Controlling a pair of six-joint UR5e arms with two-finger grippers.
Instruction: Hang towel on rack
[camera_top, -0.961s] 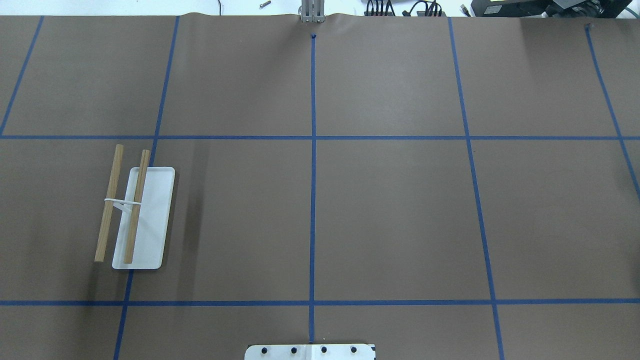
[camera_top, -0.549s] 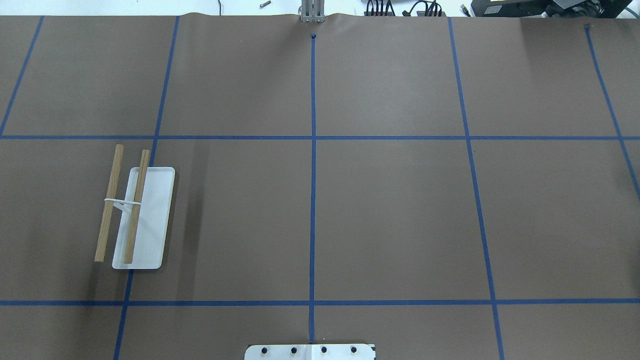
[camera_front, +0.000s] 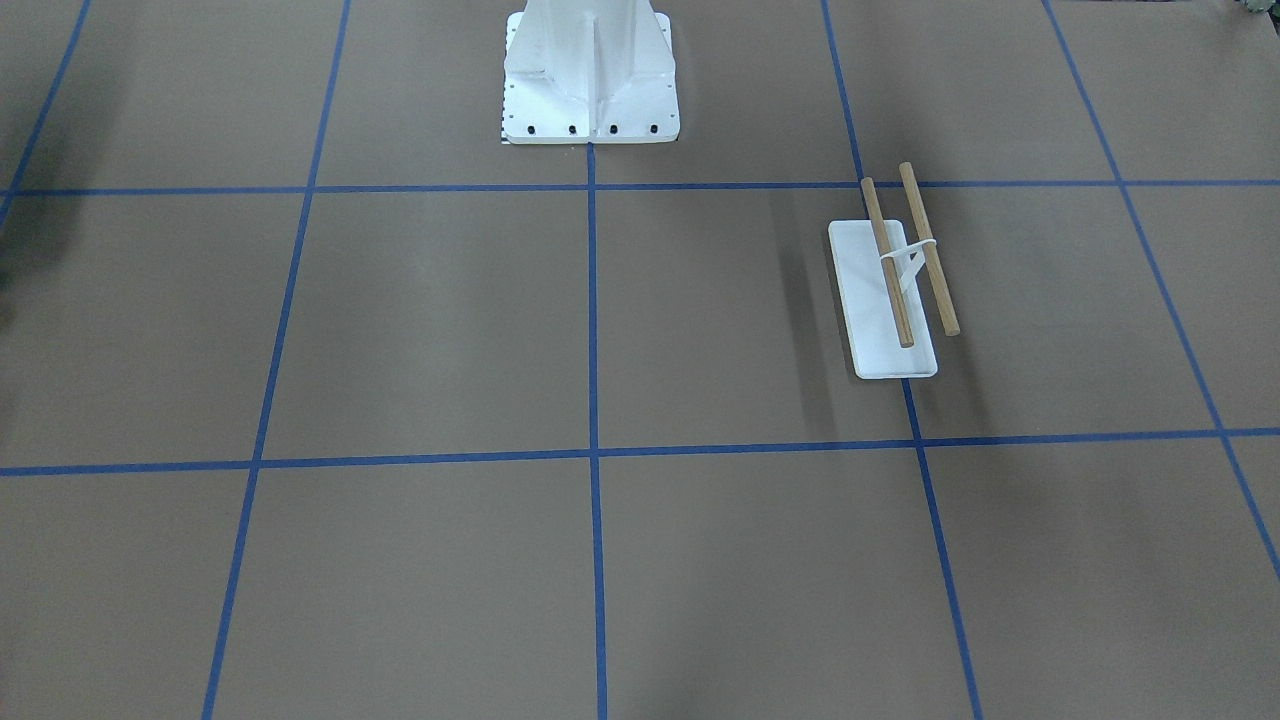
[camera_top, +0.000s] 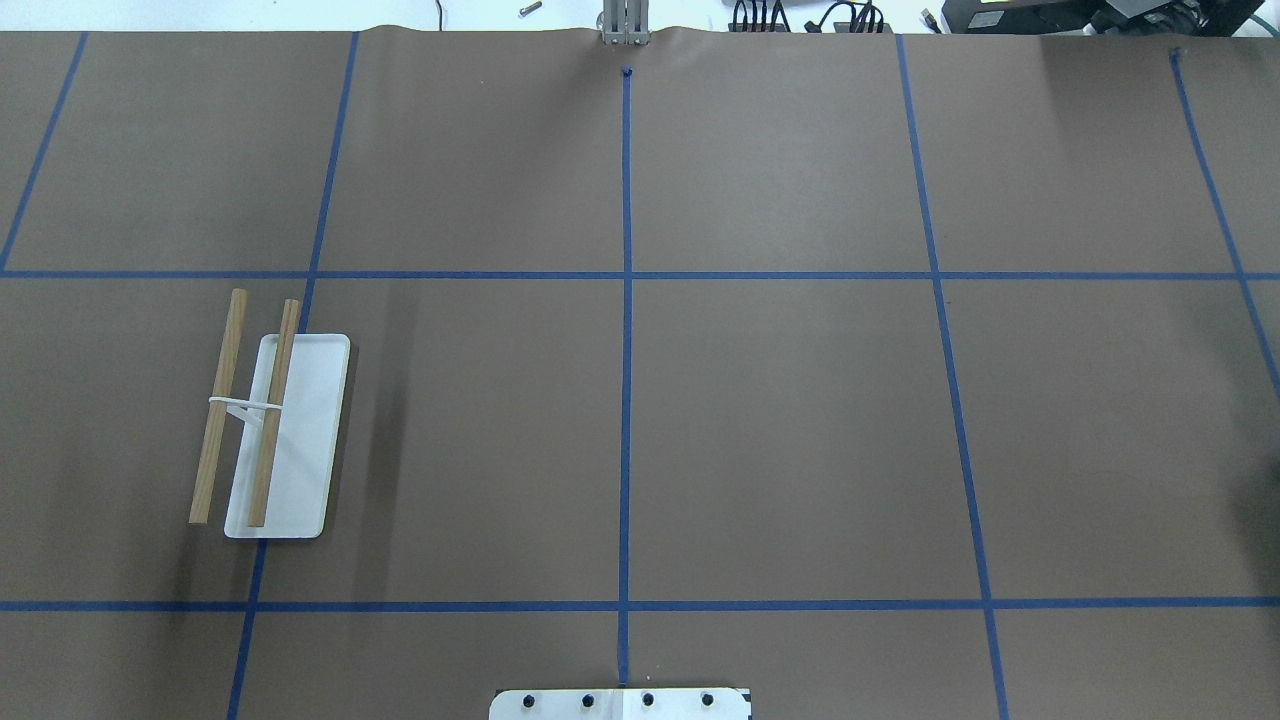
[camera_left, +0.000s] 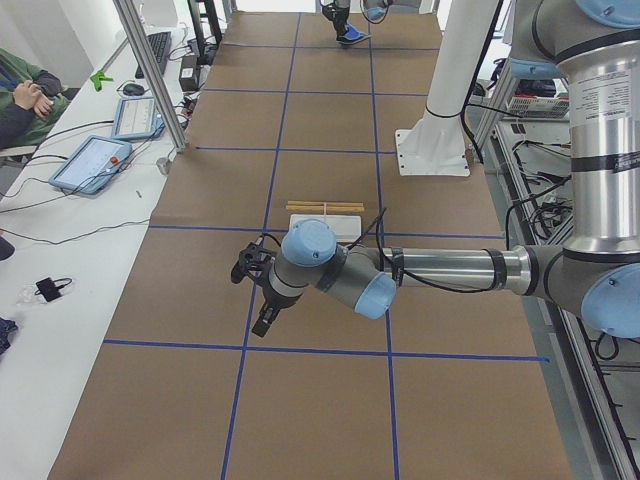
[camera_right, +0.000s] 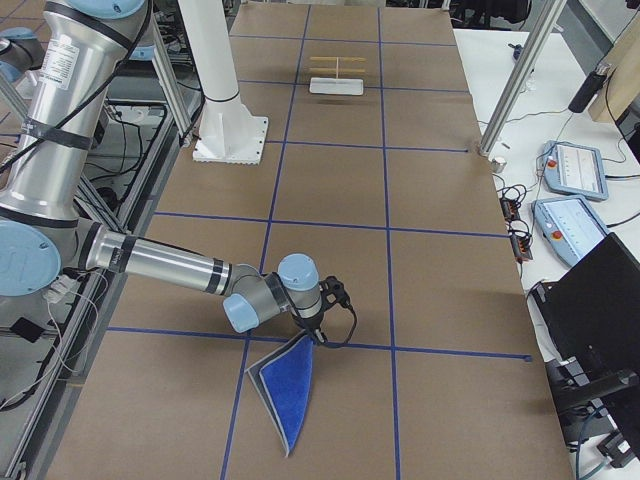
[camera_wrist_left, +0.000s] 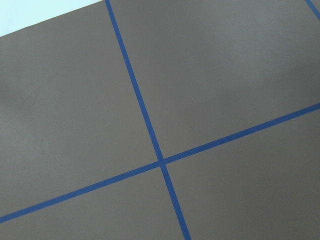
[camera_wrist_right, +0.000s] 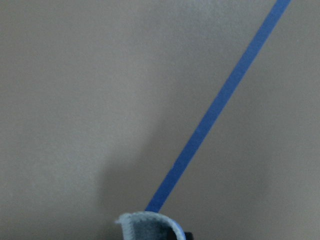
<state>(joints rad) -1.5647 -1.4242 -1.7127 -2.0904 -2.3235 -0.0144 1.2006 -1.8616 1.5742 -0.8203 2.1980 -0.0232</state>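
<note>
The rack (camera_top: 300, 450) stands on the table's left half, with a white base and two bare wooden dowels (camera_top: 218, 400). It also shows in the front-facing view (camera_front: 885, 330) and both side views (camera_left: 325, 218) (camera_right: 337, 82). The blue towel (camera_right: 288, 385) hangs from my right gripper (camera_right: 316, 336) at the table's right end, its lower end on or near the paper. Its pale stitched edge (camera_wrist_right: 147, 224) shows at the bottom middle of the right wrist view. My left gripper (camera_left: 262, 305) hovers over the table near the rack, with nothing seen in it. I cannot tell if it is open.
The white robot pedestal (camera_front: 590, 75) stands at the table's near middle edge. Blue tape lines (camera_top: 626, 350) grid the brown paper. A side bench with tablets (camera_right: 575, 165) and a laptop (camera_right: 600, 310) runs along the far side, where a person (camera_left: 20, 95) sits.
In the overhead view the rack has not moved. A faint shadow at the right edge has spread a little further onto the table.
</note>
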